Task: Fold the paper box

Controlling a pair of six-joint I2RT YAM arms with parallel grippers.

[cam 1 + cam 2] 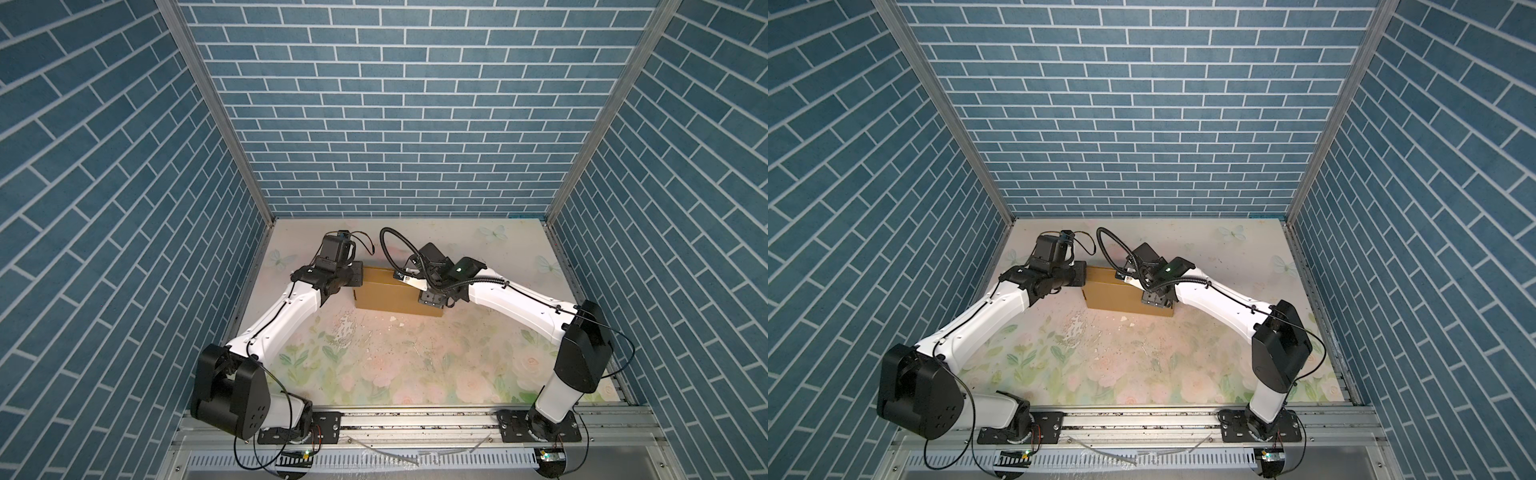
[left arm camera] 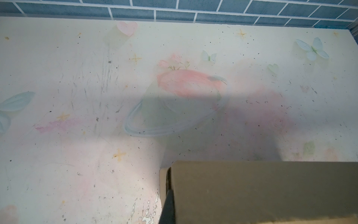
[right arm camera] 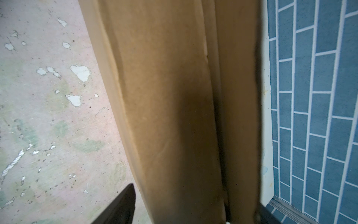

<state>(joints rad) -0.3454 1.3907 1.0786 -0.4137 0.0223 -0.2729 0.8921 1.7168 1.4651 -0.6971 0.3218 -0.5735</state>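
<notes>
Left end effector (image 1: 355,276), closed, abuts the paper box (image 1: 388,293); right end effector (image 1: 432,300), jaws parted, straddles its other end

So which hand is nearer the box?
Right: its hand straddles the box's right end, cardboard between the fingers. The left hand is shut, right beside the box's left end; contact can't be told.

The plain brown paper box (image 1: 388,293) stands upright, tall and narrow, on the floral table (image 1: 374,365).
</notes>
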